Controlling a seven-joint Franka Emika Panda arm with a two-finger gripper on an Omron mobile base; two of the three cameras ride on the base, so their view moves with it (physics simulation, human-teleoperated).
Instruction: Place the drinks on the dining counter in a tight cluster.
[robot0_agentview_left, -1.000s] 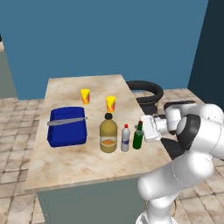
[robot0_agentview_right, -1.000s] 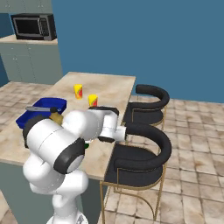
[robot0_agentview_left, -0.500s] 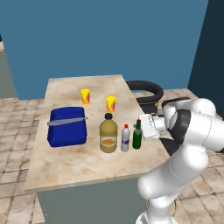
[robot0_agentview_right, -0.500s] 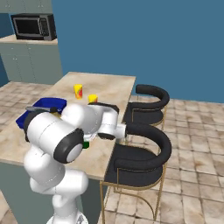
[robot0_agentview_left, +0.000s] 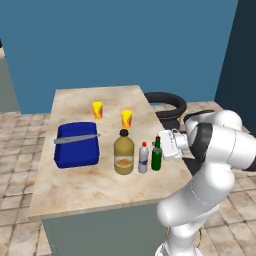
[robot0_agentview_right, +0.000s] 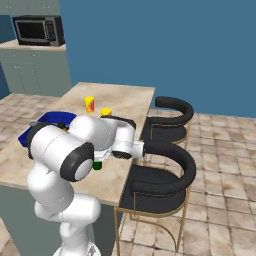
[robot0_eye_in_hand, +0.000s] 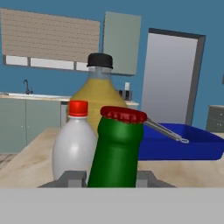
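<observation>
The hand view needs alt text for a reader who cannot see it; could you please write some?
A slim dark green bottle with a red cap stands close up between the gripper fingertips. Just behind it stand a small silver-white bottle and a squat amber-yellow bottle on the beige dining counter, with a blue container further back.

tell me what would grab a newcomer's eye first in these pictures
Probably the big white arm reaching in from the counter's right edge, its gripper right at the slim green bottle. That bottle stands in a close row with the small silver-white bottle and the squat amber bottle near the front of the dining counter. Left of them sits a bright blue container.
</observation>
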